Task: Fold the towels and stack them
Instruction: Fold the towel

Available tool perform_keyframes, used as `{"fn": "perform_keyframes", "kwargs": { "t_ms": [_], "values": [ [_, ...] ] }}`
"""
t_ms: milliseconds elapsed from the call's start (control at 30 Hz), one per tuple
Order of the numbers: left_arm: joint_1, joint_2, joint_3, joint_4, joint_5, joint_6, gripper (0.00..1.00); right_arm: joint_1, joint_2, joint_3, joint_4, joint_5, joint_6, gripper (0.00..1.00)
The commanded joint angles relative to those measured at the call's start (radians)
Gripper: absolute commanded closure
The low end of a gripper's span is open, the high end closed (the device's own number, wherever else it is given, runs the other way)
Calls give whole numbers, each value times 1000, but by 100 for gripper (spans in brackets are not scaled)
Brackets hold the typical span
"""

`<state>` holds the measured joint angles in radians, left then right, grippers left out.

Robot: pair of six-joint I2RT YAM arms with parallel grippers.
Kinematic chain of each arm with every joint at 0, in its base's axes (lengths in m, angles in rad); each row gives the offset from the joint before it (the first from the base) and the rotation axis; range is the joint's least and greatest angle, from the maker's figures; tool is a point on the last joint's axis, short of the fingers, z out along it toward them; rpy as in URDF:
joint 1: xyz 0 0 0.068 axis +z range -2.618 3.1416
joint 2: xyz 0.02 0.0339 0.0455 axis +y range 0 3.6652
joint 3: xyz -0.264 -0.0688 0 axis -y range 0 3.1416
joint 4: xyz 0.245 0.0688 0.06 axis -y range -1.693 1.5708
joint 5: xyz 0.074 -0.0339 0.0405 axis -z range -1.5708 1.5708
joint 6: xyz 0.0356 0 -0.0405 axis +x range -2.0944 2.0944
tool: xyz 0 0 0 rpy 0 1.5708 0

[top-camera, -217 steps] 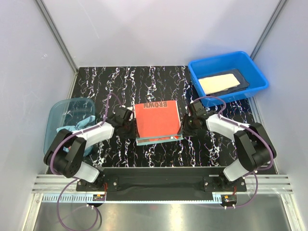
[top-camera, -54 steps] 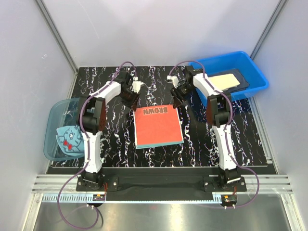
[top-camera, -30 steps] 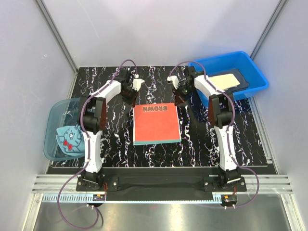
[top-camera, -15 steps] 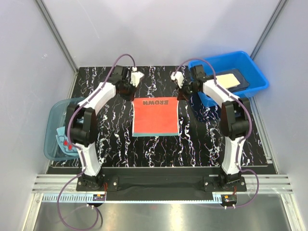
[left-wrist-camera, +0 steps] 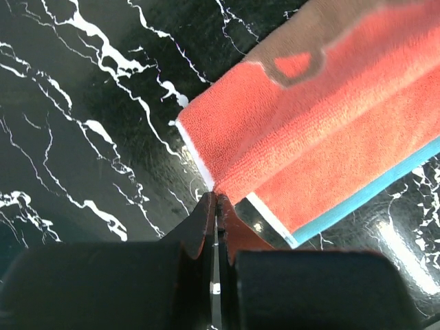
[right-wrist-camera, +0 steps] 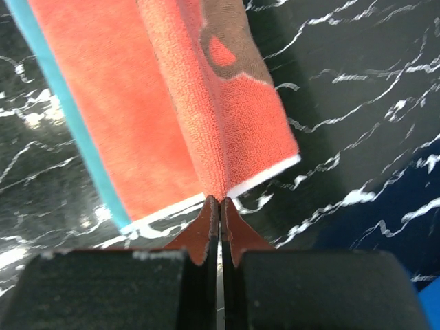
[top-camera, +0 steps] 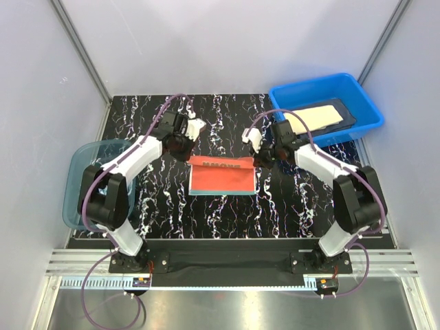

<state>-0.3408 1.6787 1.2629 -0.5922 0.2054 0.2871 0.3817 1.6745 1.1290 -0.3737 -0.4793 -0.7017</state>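
The left gripper (left-wrist-camera: 214, 201) is fully closed, pinching the red towel (top-camera: 222, 177) at its folded left corner. The right gripper (right-wrist-camera: 220, 201) is clamped the same way on the right corner. The towel spans between both pincers (teal border toward the bases). Bare table (top-camera: 220, 117) lies beyond them. The blue bin (top-camera: 311, 82) stands behind the right gripper, and the translucent tub (top-camera: 75, 179) is outboard of the left.

The red towel (top-camera: 222, 177), teal-edged, is held up by its far corners and half doubled over; the yellow towel (top-camera: 313, 117) is laid flat on the dark towel (top-camera: 349, 114).
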Motion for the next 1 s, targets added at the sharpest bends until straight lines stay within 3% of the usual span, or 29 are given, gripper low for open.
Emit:
{"fn": "perform_keyframes", "kwargs": {
  "t_ms": [0, 367, 600, 967],
  "values": [
    [-3, -65, -17, 29, -28, -20, 100, 25, -93, -63, 76, 57, 70, 100],
    [-36, -192, -143, 9, 3, -83, 100, 63, -164, -179, 87, 76, 156, 100],
    [-58, -148, -119, -84, 57, -140, 100, 97, -156, -213, 84, 87, 195, 100],
    [-82, -171, -244, -63, 42, -181, 100, 117, -153, -236, 55, 130, 220, 98]
  ]
}}
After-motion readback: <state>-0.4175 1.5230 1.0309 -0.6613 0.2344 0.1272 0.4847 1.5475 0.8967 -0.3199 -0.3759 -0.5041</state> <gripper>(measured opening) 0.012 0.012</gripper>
